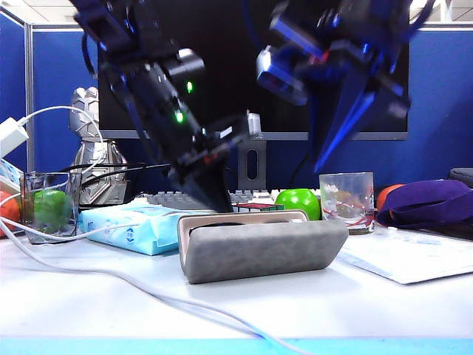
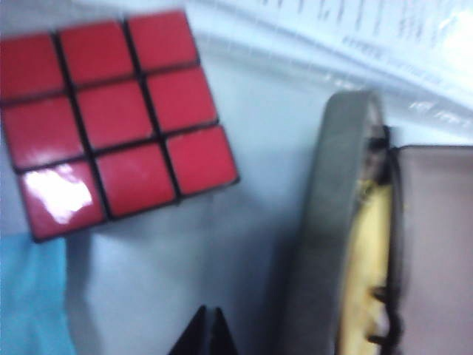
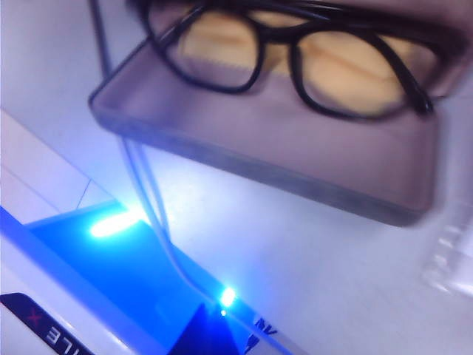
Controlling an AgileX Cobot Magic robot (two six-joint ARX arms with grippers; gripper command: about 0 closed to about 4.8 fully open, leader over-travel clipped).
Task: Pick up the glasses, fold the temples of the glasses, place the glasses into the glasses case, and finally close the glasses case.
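A: Step check — the glasses case [image 1: 262,248] lies open at the table's middle, and the right wrist view shows the glasses [image 3: 295,55] already inside it, temples folded as far as I can tell. I judge only the closing remains.

B: Grippers?

A: The left gripper [image 2: 209,329] is pinched shut and empty, low behind the case by its lid. The right gripper [image 3: 211,325] is also closed with nothing in it, raised above the case's right side.

B: Next move?

A: Probably a closed fingertip pushing the lid over until it shuts.

B: Obstacles, biggest first?

A: Blue tissue pack [image 1: 129,225] left of the case, patterned tumbler [image 1: 346,201] right behind, red cube [image 2: 111,118] near the left gripper — close, but not touching. The white cable [image 1: 111,277] runs across the front.
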